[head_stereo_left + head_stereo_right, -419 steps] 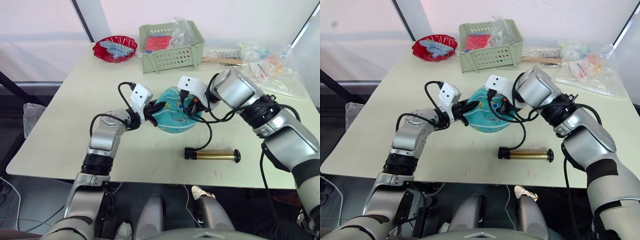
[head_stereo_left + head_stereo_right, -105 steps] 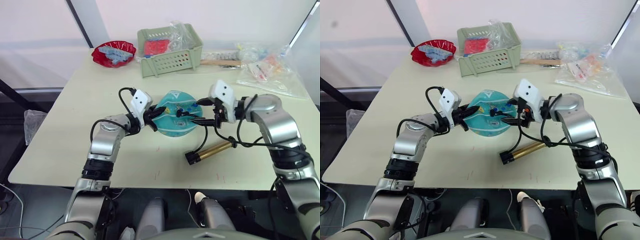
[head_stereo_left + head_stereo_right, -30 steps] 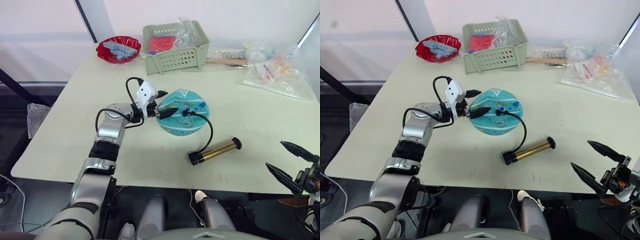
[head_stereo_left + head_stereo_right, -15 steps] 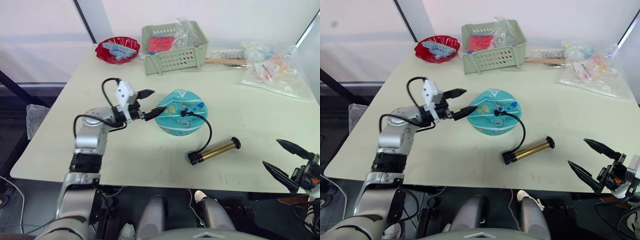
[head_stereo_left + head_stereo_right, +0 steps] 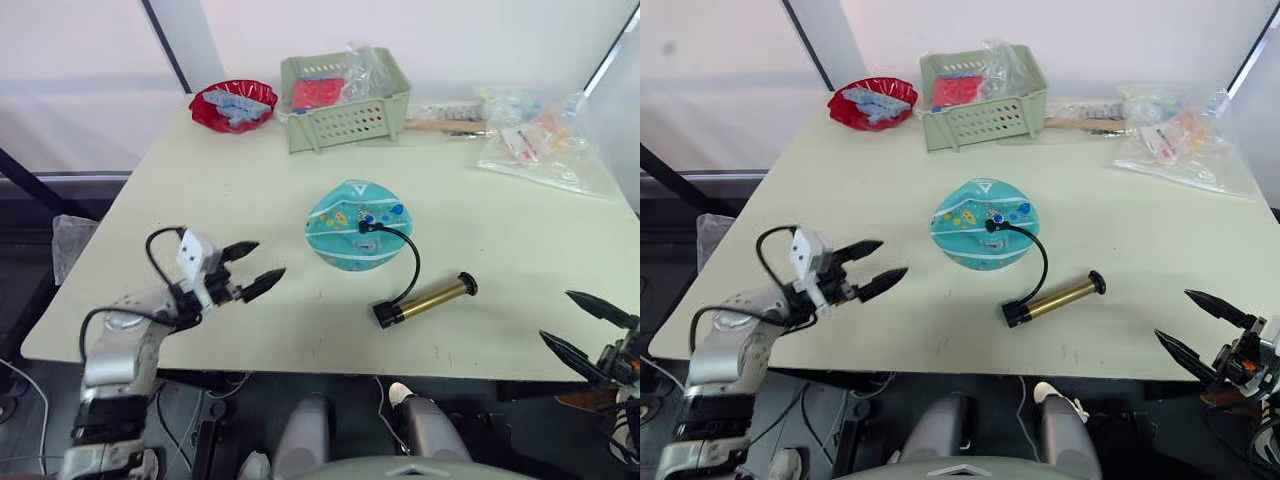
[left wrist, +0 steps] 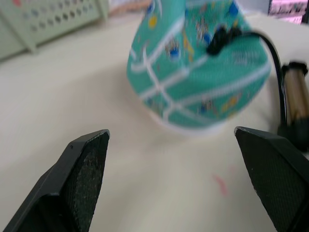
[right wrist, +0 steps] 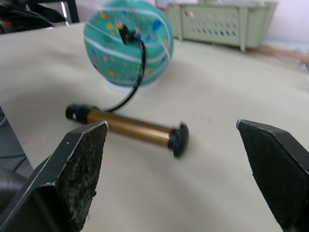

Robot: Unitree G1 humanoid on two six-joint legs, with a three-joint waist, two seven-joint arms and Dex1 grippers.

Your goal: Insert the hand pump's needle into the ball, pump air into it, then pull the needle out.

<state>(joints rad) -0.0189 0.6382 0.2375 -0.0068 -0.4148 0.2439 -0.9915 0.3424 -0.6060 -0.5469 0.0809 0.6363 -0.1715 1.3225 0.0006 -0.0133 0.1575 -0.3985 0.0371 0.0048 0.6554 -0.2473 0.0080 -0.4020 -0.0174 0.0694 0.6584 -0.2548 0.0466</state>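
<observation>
Resting near the middle of the desk [image 5: 200, 200], the ball [image 5: 358, 225] is my landmark: teal rubber with white curved stripes and small multicoloured prints, sitting on a pale base. A small black fitting is plugged into its top, so the needle [image 5: 364, 226] itself is hidden inside; I cannot see the pin. From that fitting a thin black hose [image 5: 410, 270] loops down to the pump [image 5: 425, 300], a short brass-gold cylinder with black end caps lying flat on the desk just right of and nearer me than the ball, apart from it.

My left claw [image 5: 250, 268] hangs over the desk top, well left of the ball, its two black fingers spread apart and holding nothing. My right claw [image 5: 586, 328] is off the desk's near right corner, well clear of the pump, fingers likewise spread and empty.

Beyond the ball stand a green basket [image 5: 345, 95], a red bowl [image 5: 232, 104] to its left, and clear plastic bags [image 5: 530, 135] to the right.
</observation>
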